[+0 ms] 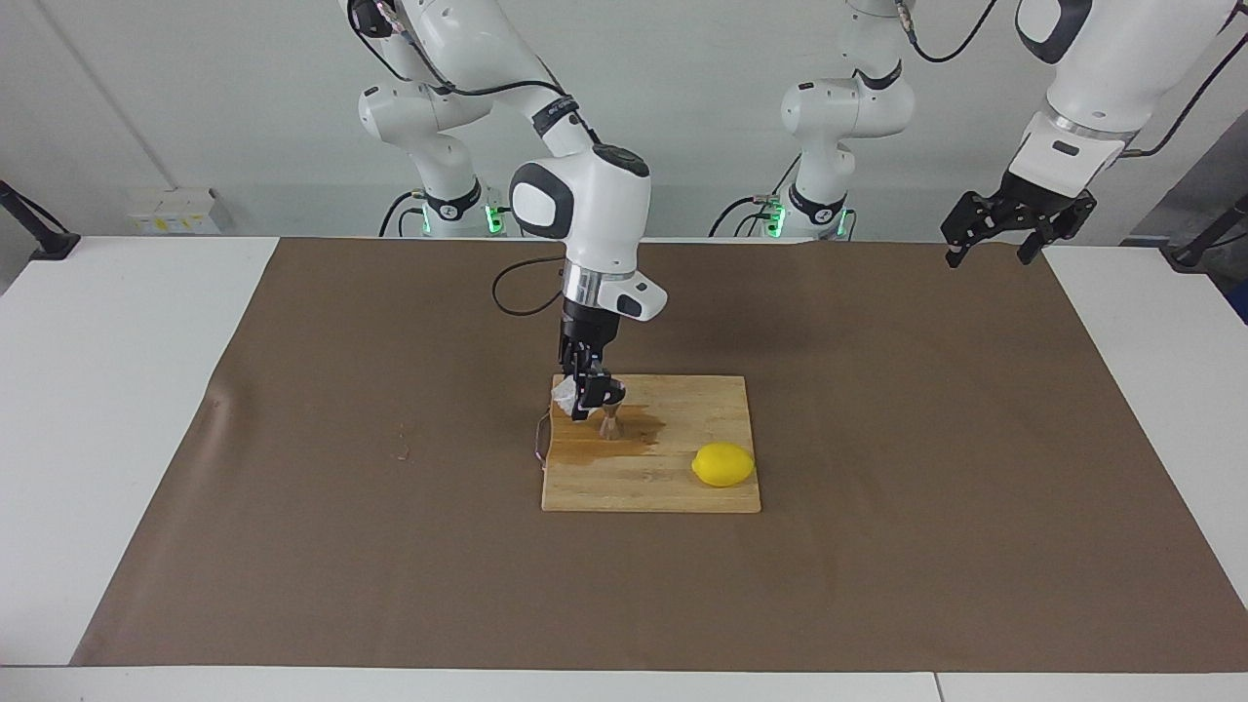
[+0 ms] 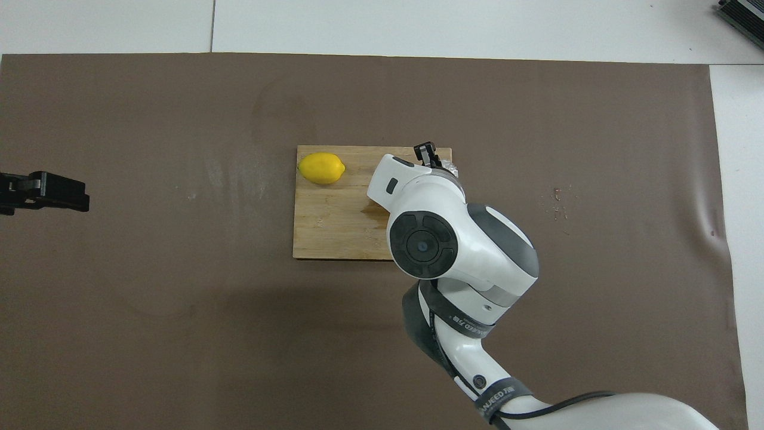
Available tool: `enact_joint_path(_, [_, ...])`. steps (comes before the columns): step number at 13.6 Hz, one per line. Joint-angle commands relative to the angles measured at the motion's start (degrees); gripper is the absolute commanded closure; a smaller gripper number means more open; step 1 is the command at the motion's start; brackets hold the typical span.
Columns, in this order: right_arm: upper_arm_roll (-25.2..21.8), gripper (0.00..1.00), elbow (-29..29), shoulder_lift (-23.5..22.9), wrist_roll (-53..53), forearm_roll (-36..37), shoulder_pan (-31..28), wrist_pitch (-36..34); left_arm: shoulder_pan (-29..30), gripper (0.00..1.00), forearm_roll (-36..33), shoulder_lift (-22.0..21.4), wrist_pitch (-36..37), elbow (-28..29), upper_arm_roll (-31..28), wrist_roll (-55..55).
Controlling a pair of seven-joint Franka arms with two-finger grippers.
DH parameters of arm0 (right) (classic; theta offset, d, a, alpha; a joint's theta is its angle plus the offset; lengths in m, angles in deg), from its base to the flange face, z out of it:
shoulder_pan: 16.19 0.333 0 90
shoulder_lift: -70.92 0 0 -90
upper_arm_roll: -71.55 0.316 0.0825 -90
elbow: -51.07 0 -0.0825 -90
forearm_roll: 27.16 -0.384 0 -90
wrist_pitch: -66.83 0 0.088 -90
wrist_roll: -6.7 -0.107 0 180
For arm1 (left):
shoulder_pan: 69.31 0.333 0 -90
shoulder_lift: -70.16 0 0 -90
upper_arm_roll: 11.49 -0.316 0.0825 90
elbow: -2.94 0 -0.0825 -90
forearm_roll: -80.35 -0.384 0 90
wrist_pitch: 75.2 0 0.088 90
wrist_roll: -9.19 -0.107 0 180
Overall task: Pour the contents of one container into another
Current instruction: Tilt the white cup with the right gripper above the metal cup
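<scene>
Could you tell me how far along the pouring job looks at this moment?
Mid-pour: a wet stain already darkens the cutting board around the jigger. The right gripper holds the whitish cup tilted beside the jigger's mouth. Left to do: righting the cup and setting it down. The left gripper waits, open, over the mat's edge.

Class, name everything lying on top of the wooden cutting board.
On the board: lemon, steel jigger, a dark wet patch. The jigger's contents are hidden.
</scene>
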Motion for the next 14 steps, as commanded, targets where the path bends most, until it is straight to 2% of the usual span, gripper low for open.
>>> enact_joint_path(1, [0.26, 0.95, 0.81, 1.44, -1.15, -2.54, -0.52, 0.86, 0.24, 0.0, 0.6, -1.44, 0.16, 1.59, -0.16, -0.43])
enact_joint_path(3, [0.26, 0.95, 1.16, 1.62, -1.41, -3.16, -0.87, 0.86, 0.24, 0.0, 0.6, -1.44, 0.24, 1.59, -0.16, -0.43])
enact_joint_path(8, [0.44, 0.95, 1.16, 2.06, 0.59, -11.84, -3.67, 2.34, 0.24, 0.0, 0.6, -1.53, 0.24, 1.59, -0.16, -0.43])
enact_joint_path(11, [0.44, 0.95, 1.16, 2.06, 7.44, -22.55, -7.36, 4.89, 0.24, 0.0, 0.6, -1.44, 0.24, 1.59, -0.16, -0.43])
enact_joint_path(14, [0.44, 0.95, 1.25, 2.06, 18.59, -35.12, -12.02, 5.43, 0.24, 0.0, 0.6, -1.44, 0.16, 1.59, -0.16, -0.43])
